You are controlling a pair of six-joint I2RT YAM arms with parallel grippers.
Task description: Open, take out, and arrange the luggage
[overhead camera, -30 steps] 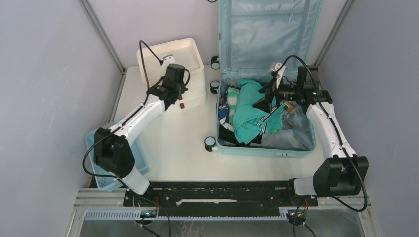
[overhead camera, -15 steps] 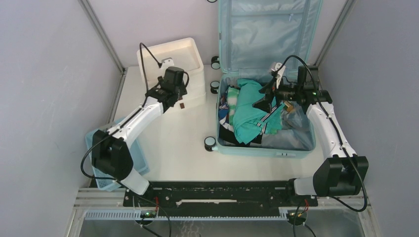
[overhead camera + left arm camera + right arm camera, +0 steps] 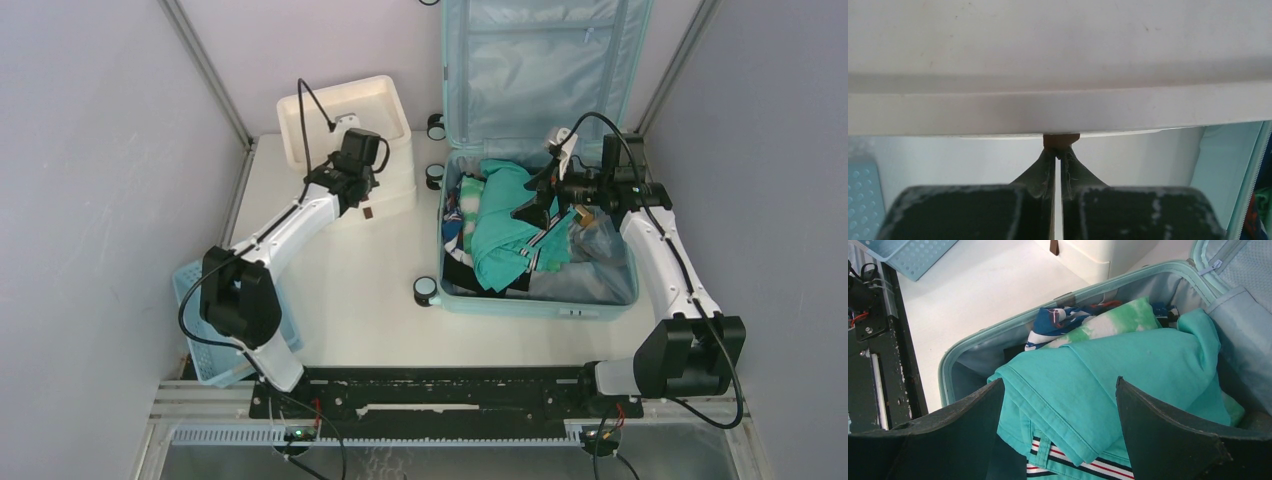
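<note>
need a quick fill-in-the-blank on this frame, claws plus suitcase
The suitcase lid is ____. The left claw is ____ on the drawer unit's brown handle. The right claw hangs ____ above the teal garment. The blue basket sits beside the ____ arm's base.
Missing words: open; shut; open; left.

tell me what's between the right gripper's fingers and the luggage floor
A teal garment, heaped on other clothes, fills that gap beneath the open right gripper inside the luggage; the right wrist view shows it.
</note>
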